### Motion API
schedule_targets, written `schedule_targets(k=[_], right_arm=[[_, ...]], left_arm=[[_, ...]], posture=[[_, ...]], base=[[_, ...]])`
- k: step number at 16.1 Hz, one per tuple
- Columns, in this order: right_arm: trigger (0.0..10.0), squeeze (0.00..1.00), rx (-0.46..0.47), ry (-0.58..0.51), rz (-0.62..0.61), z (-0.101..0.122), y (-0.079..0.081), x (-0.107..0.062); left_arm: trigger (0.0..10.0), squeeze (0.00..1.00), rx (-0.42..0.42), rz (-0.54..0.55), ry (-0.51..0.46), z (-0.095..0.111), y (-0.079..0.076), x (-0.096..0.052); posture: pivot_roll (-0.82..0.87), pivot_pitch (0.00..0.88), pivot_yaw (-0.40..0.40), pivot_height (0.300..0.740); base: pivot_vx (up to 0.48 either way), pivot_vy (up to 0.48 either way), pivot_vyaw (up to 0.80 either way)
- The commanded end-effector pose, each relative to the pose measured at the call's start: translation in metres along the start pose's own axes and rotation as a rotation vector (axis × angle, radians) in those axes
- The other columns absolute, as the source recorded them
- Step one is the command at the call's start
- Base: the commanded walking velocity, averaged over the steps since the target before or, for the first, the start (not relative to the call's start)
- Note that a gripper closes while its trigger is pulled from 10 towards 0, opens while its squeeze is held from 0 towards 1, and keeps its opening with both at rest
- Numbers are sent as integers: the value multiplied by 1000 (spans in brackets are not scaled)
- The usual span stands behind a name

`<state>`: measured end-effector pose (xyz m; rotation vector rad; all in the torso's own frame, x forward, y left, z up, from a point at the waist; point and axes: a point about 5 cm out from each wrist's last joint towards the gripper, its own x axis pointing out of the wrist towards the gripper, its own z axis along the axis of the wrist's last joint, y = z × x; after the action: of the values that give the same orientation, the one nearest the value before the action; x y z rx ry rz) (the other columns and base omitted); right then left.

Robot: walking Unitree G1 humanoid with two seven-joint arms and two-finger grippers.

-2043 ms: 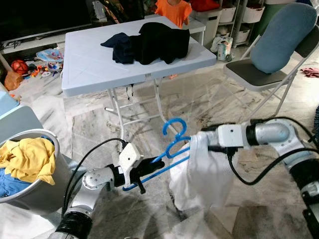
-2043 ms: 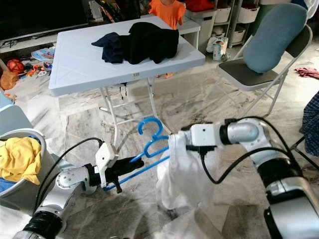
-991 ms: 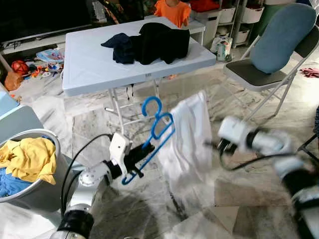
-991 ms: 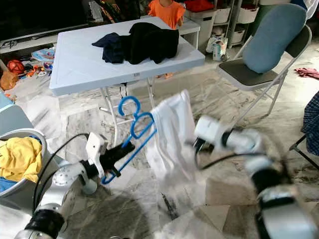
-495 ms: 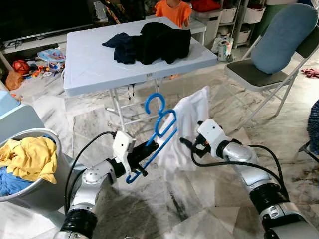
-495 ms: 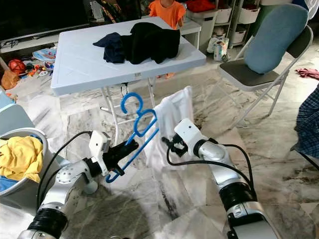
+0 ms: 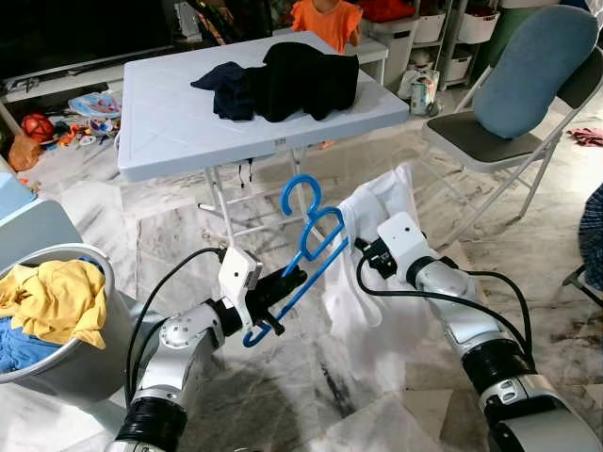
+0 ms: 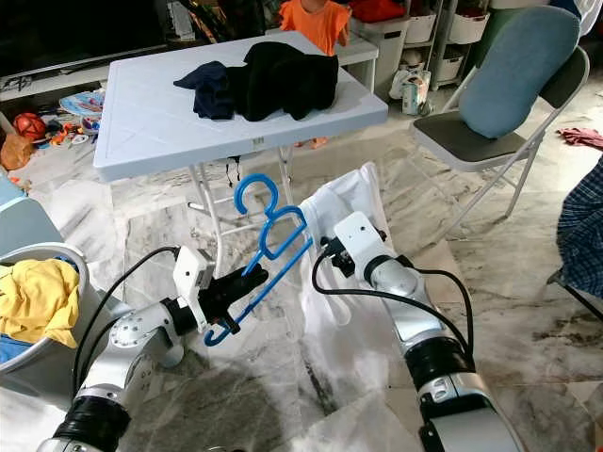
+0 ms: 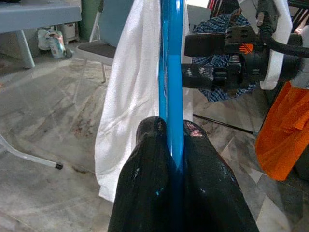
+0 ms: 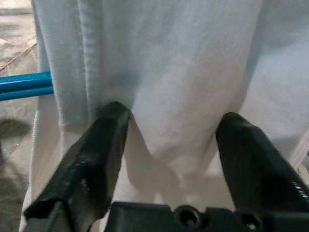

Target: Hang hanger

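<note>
- The left hand (image 7: 273, 299), at lower centre of the left eye view, is pinched on the lower end of the blue hanger (image 7: 306, 247).
- The hanger rises tilted, its hook toward the desk (image 7: 170, 122).
- The right hand (image 10: 166, 140), fingers spread, presses into the white garment (image 7: 372, 273) draped over the hanger's far end.
- The garment hangs above the marble floor (image 7: 528, 273).
</note>
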<state>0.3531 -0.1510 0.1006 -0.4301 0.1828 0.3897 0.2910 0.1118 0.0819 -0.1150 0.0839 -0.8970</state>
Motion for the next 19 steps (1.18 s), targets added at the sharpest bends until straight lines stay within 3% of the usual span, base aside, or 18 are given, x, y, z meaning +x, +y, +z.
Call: schedule_targets(k=[1,11,14,19], right_arm=[[0,0,14,-4,-20,3,-2,2],[0,0,44,-15,-88,1,-15,1],[0,0,74,-38,-143,7,-27,1],[0,0,87,-92,-174,19,-33,3]], left_arm=[[0,0,25,-24,-55,13,-1,2],[0,0,28,-35,-50,14,-4,3],[0,0,32,-21,-44,12,-2,-1],[0,0,34,-8,-33,10,-1,-3]], posture=[[-159,0,56,740],[-154,0,49,740],[-147,0,44,740],[-145,0,37,740]], base=[[0,0,0],[0,0,0],[0,0,0],[0,0,0]])
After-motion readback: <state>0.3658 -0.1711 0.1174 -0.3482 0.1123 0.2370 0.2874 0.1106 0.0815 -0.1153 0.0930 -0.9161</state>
